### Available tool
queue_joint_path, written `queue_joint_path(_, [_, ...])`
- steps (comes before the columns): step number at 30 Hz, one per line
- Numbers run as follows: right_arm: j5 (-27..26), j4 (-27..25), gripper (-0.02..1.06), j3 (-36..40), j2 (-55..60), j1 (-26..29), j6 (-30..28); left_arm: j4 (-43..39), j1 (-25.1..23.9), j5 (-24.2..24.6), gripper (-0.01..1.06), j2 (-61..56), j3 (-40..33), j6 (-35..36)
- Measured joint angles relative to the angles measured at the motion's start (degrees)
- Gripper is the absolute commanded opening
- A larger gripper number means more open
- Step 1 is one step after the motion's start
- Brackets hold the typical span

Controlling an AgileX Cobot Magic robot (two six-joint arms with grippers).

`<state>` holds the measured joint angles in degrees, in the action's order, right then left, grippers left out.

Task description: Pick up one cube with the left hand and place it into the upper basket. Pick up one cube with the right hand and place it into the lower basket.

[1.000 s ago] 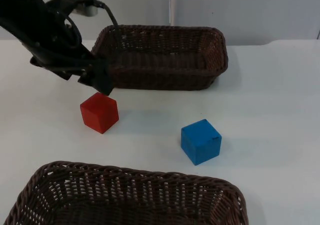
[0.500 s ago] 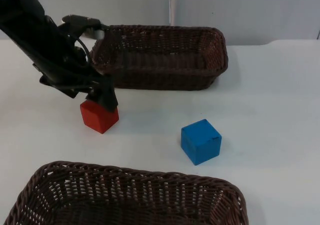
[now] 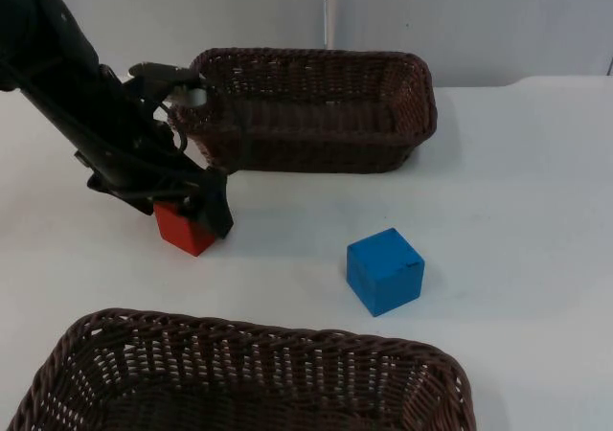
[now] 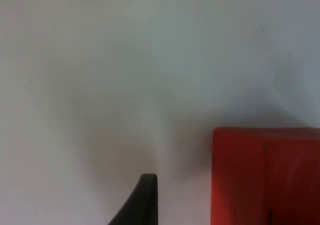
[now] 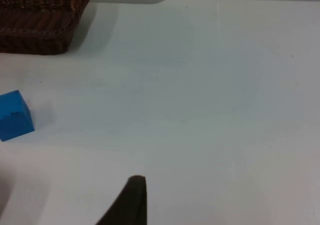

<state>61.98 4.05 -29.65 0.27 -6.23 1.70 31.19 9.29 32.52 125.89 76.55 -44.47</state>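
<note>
A red cube (image 3: pixel 182 232) sits on the white table in front of the upper basket's left end. My left gripper (image 3: pixel 196 213) has come down over it and is open, one black finger (image 3: pixel 216 215) standing at the cube's right side and the arm covering the cube's top. In the left wrist view a fingertip (image 4: pixel 144 200) stands a small gap away from the red cube (image 4: pixel 265 177). The blue cube (image 3: pixel 384 270) lies free at the table's middle, also seen as the blue cube (image 5: pixel 14 116) from the right wrist. My right gripper (image 5: pixel 131 205) waits above bare table at the right.
The upper brown wicker basket (image 3: pixel 306 59) stands at the back, its corner (image 5: pixel 40 30) in the right wrist view. The lower wicker basket (image 3: pixel 249 330) stretches along the front edge. A grey partition wall closes the far side.
My left gripper has dropped forward from beside the upper basket down onto the red cube, now straddling it. The cubes and baskets have stayed put.
</note>
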Motion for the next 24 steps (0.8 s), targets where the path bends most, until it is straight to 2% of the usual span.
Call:
queue_joint_path(17, [0.0, 0.0, 1.05, 0.0, 0.0, 0.0, 0.0, 1.5, 0.0, 0.0, 0.93, 0.5, 0.1, -0.6])
queue_joint_path(21, [0.0, 0.0, 1.05, 0.0, 0.0, 0.0, 0.0, 1.5, 0.0, 0.0, 0.77, 0.5, 0.1, -0.6])
queue_joint_path(24, [0.0, 0.0, 1.05, 0.0, 0.0, 0.0, 0.0, 1.6, 0.0, 0.0, 0.51, 0.5, 0.1, -0.6])
